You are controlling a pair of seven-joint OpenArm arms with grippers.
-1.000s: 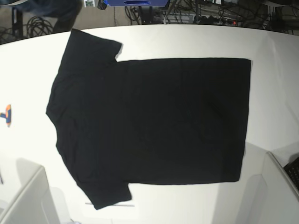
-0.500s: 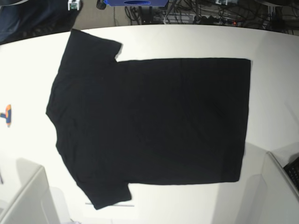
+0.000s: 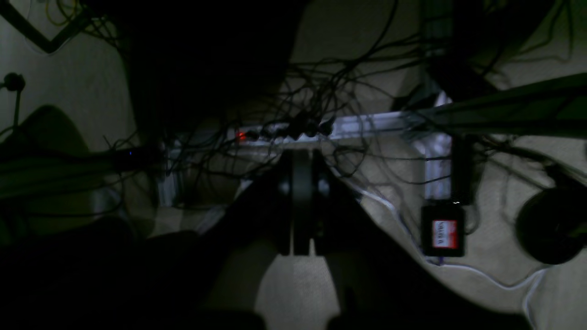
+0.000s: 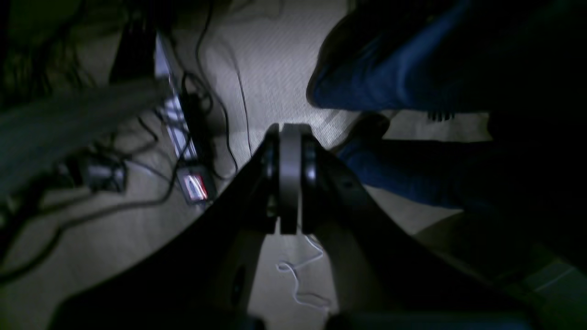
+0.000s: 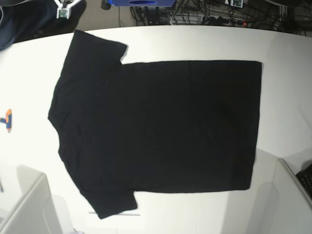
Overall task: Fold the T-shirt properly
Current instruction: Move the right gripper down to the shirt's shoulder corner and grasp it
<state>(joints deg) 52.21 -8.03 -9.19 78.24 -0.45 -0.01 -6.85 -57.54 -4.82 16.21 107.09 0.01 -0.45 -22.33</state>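
The T-shirt (image 5: 156,126) lies flat on the white table (image 5: 287,87), plain black side up, with no print showing. Its neck end is at the left and its hem at the right, with one sleeve at the far left corner and one at the near left. My right gripper (image 4: 290,130) is shut and empty, held off the table's far left edge over the floor; its tip shows in the base view (image 5: 64,10). My left gripper (image 3: 300,158) is shut and empty, past the far edge on the right (image 5: 237,3). Neither touches the shirt.
A small orange and blue object (image 5: 7,119) lies at the table's left edge. White arm housings stand at the near left (image 5: 29,209) and near right (image 5: 290,200). Cables and a power strip (image 3: 367,126) lie on the floor. A person's blue trouser legs (image 4: 390,82) are close to my right gripper.
My right gripper's tip has moved left along the table's far edge. The dark blue figure at the far left has shifted. The T-shirt has not moved.
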